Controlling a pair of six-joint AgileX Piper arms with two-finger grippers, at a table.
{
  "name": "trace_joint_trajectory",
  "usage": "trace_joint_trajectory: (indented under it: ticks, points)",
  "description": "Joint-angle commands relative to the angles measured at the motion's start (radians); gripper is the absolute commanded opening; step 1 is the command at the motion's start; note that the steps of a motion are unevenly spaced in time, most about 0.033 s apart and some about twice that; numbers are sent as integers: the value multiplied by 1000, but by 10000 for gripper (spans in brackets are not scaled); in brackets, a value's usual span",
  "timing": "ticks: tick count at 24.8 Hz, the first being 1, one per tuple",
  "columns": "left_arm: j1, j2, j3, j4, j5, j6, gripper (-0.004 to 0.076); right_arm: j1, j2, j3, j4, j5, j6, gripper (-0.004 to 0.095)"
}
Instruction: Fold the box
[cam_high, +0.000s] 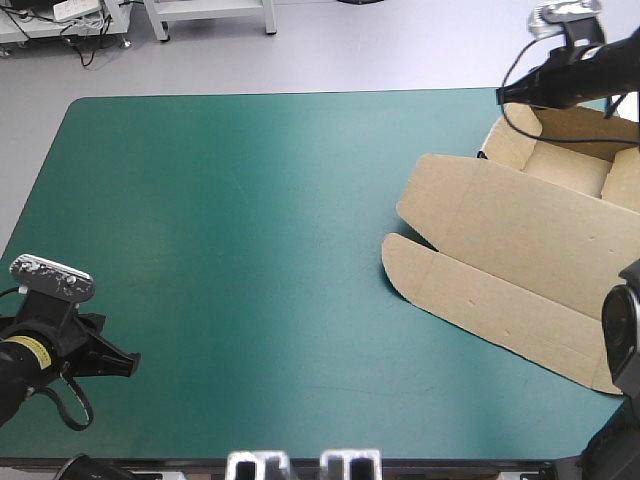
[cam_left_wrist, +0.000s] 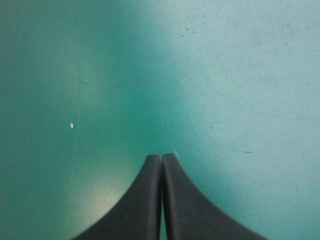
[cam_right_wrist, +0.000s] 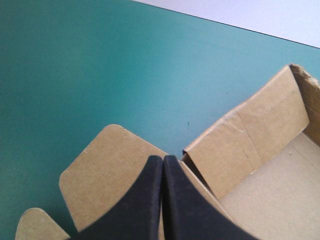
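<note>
The brown box (cam_high: 520, 250) lies at the table's right side as an open tray (cam_high: 575, 170) with raised walls and its lid (cam_high: 500, 300) flat toward the near edge. My right gripper (cam_high: 502, 95) hangs shut over the tray's far left corner. In the right wrist view its black fingers meet (cam_right_wrist: 163, 158) above the lid (cam_right_wrist: 105, 170), beside the tray's wall (cam_right_wrist: 250, 140), holding nothing. My left gripper (cam_high: 133, 365) sits near the table's front left corner, far from the box. It is shut (cam_left_wrist: 161, 156) over bare teal-green cover.
The teal-green cover (cam_high: 250, 230) stretches bare from the box to the left edge. The box's right side runs past the table's right edge of view. A small white speck (cam_left_wrist: 72, 125) lies on the cover ahead of the left gripper.
</note>
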Motion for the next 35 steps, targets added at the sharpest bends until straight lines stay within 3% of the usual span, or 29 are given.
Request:
trace_joint_trajectory:
  ticks: [1, 5, 8, 14, 18, 22, 28, 35]
  points:
    - [-7, 6, -24, -6, 6, -6, -7, 133, -95, 10, -119, 11, 22, -19]
    - [-7, 6, -24, -48, 6, -6, -8, 289, -172, 143, -223, 11, 18, -19]
    - [-7, 6, -24, -69, 7, -6, -10, 368, -283, 362, -296, 11, 18, -19]
    - [-7, 6, -24, -110, -7, -6, -10, 368, -541, 756, -315, -16, 34, -19]
    - [-7, 15, -24, -147, -14, 3, -10, 368, -830, 1015, -325, -147, 102, -19]
    - [-7, 15, -24, -167, -20, 23, -10, 368, -992, 1118, -345, -152, 141, -19]
    - [-7, 15, -24, -218, -8, 52, -10, 368, -1051, 1230, -403, -140, 239, -19]
    - [-7, 15, 32, -219, 8, 100, -10, 368, -1060, 1267, -324, -140, 182, -19]
